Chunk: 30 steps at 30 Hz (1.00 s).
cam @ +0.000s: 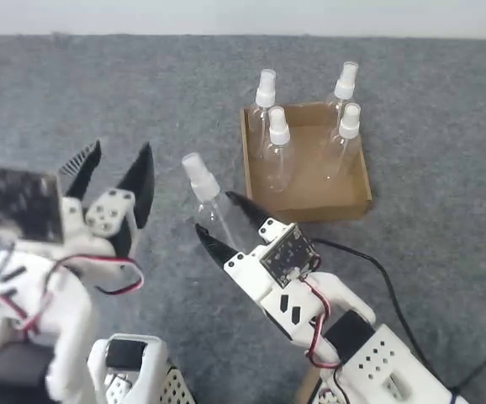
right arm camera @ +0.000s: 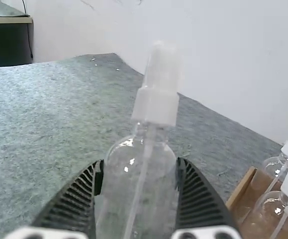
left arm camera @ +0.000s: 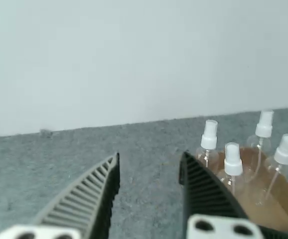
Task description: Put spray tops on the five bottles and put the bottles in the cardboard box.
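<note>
Four clear plastic bottles with white spray tops [cam: 278,156] are seen standing upright inside the shallow brown cardboard box [cam: 310,207], two towards its far side and two nearer. That part of the task is judged complete.

A fifth clear bottle [cam: 212,207] is found outside the box, just beside its left wall, held above the grey felt-like table cover [cam: 411,84]. A white spray top [right arm camera: 156,94] is already seated on it. Whether the top is fully tightened cannot be told.

The fifth bottle is held in the right gripper [right arm camera: 139,167]. The black ribbed fingers [right arm camera: 84,194] are pressed against both sides of the bottle's body. In the high view the bottle appears slightly tilted in the grasp.

The left gripper [cam: 124,145] is raised over the table, well apart from the box, with fingers partly open and nothing between them.

All five tops appear fitted. One step is judged outstanding: the held bottle is to be carried over the box wall and set in the free space near the front.
</note>
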Tool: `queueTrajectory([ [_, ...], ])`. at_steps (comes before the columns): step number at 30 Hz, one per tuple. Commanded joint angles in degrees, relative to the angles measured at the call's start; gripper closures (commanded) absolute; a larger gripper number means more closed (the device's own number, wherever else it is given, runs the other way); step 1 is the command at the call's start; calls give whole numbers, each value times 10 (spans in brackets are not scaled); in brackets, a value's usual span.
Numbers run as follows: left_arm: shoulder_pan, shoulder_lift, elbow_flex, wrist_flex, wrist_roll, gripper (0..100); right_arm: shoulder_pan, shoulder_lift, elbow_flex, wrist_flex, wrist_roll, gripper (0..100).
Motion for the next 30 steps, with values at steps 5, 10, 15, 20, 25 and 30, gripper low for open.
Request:
queueTrajectory([
  [5, 21, -207, 368, -186, 14, 774, 55, -10, -152, 99, -4, 993],
  [10, 101, -259, 474, -193, 11, 775, 56, 106, -260, 114, -3, 993],
  [15, 119, -315, 490, -173, 11, 775, 56, 268, -389, 114, -3, 993],
  [20, 123, -363, 507, -156, 1, 775, 53, 381, -508, 122, -4, 993],
  [25, 120, -353, 559, -217, -8, 775, 42, 416, -565, 196, -4, 993],
  [30, 119, -296, 572, -258, -9, 775, 40, 365, -573, 277, -4, 993],
])
